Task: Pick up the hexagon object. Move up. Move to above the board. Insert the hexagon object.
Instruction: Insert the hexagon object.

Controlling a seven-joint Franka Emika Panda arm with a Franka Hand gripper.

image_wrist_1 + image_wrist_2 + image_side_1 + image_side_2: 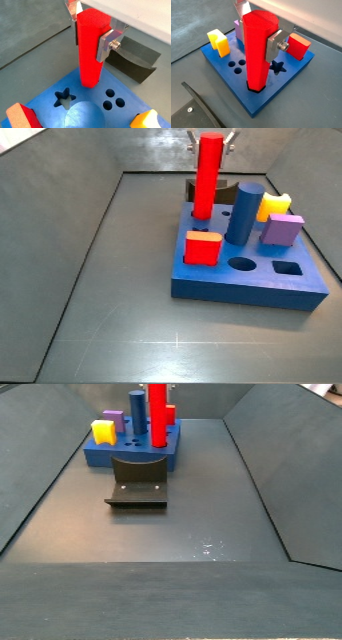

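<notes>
The hexagon object (256, 50) is a tall bright red rod, upright, also seen in a wrist view (90, 55) and in both side views (207, 178) (158, 412). My gripper (258, 32) is shut on its upper part, with silver fingers (272, 46) on two opposite sides. The gripper also shows in a wrist view (91, 36) and at the top of a side view (210, 138). The rod's lower end meets the top of the blue board (244, 97) in a dark-edged hole near one edge. How deep it sits I cannot tell. The board also shows in the remaining views (73, 82) (247, 288) (107, 456).
On the board stand a dark blue cylinder (245, 213), a yellow piece (218, 42), a purple piece (282, 230) and a short red cube (298, 47). A star hole (276, 66) and three small round holes (236, 65) lie beside the rod. The fixture (139, 484) stands next to the board.
</notes>
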